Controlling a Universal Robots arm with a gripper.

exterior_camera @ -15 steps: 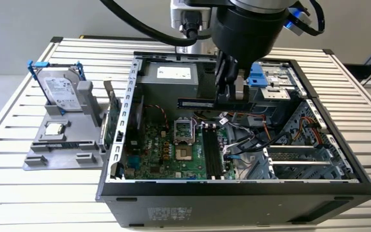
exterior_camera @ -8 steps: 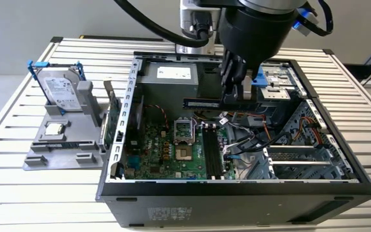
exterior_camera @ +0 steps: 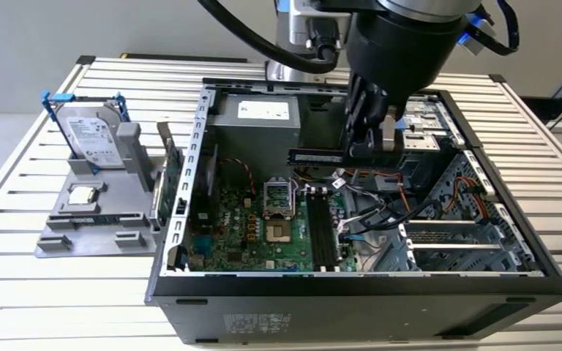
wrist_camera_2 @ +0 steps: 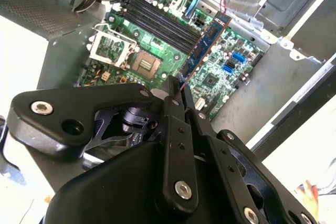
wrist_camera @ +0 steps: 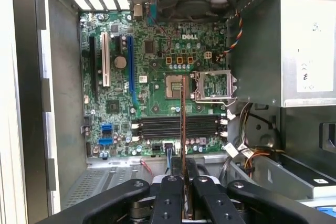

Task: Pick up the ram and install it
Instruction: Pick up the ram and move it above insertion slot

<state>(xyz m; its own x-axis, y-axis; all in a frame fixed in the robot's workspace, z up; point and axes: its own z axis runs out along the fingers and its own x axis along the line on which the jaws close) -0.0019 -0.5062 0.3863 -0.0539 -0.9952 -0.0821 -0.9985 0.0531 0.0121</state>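
Jaws are clamped on one end of the ram (exterior_camera: 315,155), holding it above the motherboard (wrist_camera: 157,77) inside the open computer case (exterior_camera: 359,281). The stick lies crosswise to the black memory slots (wrist_camera: 178,127) below the jaws, so seating it well probably needs it aligned with a slot and pressed evenly. Loose cables (exterior_camera: 383,212) beside the jaws could snag.

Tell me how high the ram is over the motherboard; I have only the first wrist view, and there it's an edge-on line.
Observer: In the exterior view the ram hangs in the air well clear of the motherboard, in no slot, the pincer shut on one end.
Operator: Which side of it shows?
Observer: In the second wrist view, its flat blue-green face.
Operator: Anything outside the case?
Observer: A hard drive in a blue frame, standing on a grey holder at the exterior view's left.
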